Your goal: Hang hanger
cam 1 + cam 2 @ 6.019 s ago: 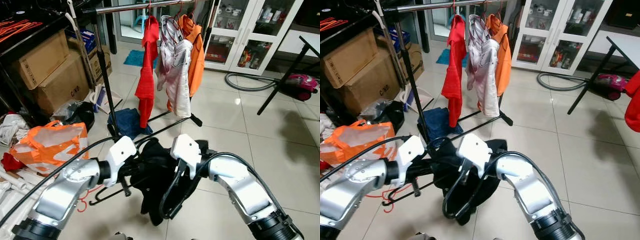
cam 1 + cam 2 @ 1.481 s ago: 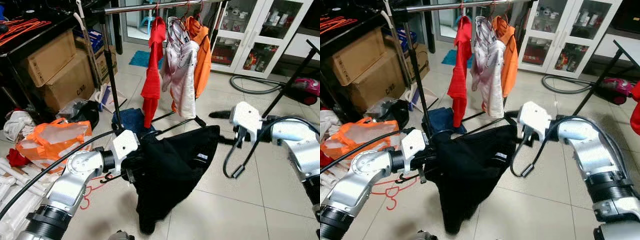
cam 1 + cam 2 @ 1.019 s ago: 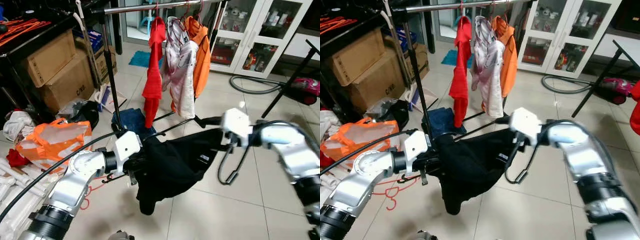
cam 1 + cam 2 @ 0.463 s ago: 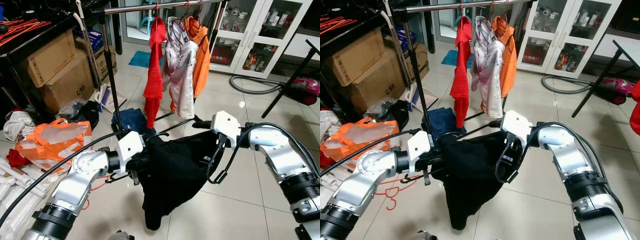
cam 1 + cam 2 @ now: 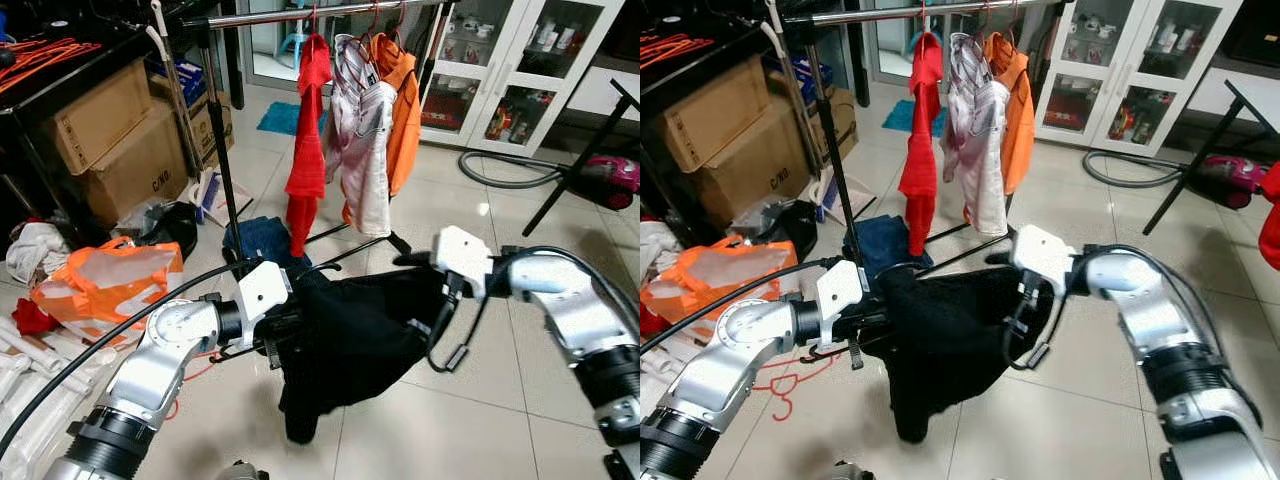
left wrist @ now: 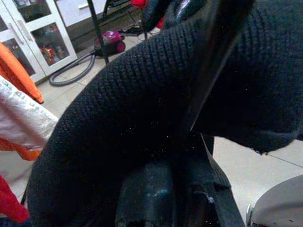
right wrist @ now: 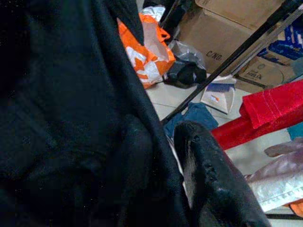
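The black knitted garment (image 5: 350, 330) sags soft and limp between both arms, low before the clothes rail (image 5: 300, 14). The left gripper (image 5: 272, 335) is apparently clenched on it and its hanger; the right gripper (image 5: 425, 300) pinches the far edge. Best lifted by the stiff hanger.

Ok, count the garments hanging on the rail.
3 on the rail, side by side: a red garment, a white shirt, and an orange shirt partly behind the white one. More could be hidden behind these.
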`<state>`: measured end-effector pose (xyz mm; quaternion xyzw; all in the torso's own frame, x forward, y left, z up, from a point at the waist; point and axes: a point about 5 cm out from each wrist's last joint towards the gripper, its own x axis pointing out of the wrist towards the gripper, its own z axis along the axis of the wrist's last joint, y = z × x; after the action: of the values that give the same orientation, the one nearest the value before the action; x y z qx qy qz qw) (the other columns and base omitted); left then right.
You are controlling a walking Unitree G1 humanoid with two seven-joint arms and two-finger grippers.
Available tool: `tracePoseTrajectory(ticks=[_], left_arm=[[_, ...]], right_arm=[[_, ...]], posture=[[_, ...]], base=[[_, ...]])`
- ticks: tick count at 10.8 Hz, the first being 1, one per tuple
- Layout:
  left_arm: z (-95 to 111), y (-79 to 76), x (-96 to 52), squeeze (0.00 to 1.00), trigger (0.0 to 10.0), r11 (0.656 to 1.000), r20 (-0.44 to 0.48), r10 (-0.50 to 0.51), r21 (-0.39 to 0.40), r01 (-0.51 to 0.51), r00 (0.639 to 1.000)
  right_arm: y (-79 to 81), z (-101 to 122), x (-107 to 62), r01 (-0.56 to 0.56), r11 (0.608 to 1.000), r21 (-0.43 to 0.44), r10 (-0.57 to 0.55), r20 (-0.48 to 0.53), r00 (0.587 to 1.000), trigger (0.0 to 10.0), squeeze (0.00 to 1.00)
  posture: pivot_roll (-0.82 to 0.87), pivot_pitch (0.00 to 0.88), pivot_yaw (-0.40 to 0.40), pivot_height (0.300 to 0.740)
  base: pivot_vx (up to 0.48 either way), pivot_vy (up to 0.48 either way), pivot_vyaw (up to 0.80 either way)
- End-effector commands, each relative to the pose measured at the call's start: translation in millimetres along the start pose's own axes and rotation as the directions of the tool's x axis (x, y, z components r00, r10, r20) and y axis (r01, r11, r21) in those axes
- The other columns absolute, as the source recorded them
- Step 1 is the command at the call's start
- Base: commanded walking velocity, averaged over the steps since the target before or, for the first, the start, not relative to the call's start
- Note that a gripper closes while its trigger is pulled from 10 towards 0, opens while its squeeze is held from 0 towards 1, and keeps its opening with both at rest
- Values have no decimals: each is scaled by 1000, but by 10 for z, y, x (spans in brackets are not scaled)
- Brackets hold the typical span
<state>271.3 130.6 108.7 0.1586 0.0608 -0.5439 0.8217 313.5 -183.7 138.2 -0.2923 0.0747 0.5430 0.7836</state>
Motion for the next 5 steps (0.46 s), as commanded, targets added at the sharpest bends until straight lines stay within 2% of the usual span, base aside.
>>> tracePoseTrajectory(ticks=[1, 5], left_arm=[[85, 37, 7, 0, 10000, 999, 21, -6, 41, 5, 1000], [66, 52, -10, 0, 10000, 999, 11, 0, 45, 0, 1000]], right_arm=[[1, -94, -109, 11, 1000, 19, -10, -57, 998, 0, 0], [122, -143, -126, -80, 997, -7, 79, -99, 992, 0, 0]], posture=[[-45, 2, -31, 740], [-40, 0, -35, 740]], base=[[0, 0, 0], [0, 0, 0]])
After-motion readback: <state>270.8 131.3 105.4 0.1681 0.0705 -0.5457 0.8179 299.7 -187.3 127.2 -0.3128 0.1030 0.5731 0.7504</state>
